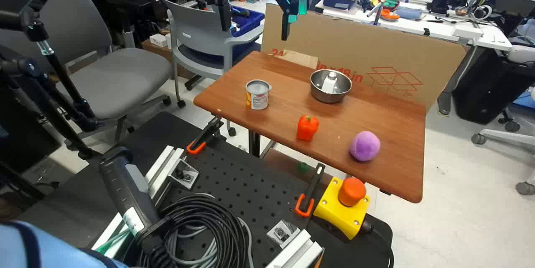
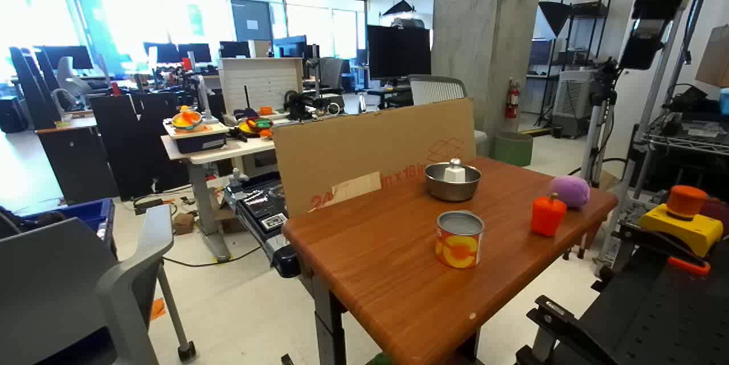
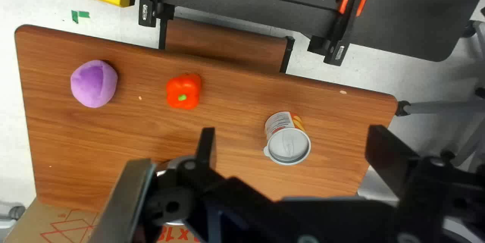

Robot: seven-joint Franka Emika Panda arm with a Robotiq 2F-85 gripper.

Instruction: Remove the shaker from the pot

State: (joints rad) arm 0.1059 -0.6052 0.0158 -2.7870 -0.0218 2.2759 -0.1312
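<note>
Gripper [image 1: 256,29] at top centre of an exterior view, fingers spread wide; brown table [image 1: 288,100], mid-frame; on it, steel pot [image 1: 328,97], right of frame centre; printed can [image 1: 258,97], just left of centre; orange-red pepper [image 1: 307,128], lower centre, stem up; white shaker [image 1: 329,83], silver-topped, inside the pot

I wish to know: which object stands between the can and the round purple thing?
The red pepper stands roughly between the can and the round purple thing; this shows in both exterior views and the wrist view.
</note>
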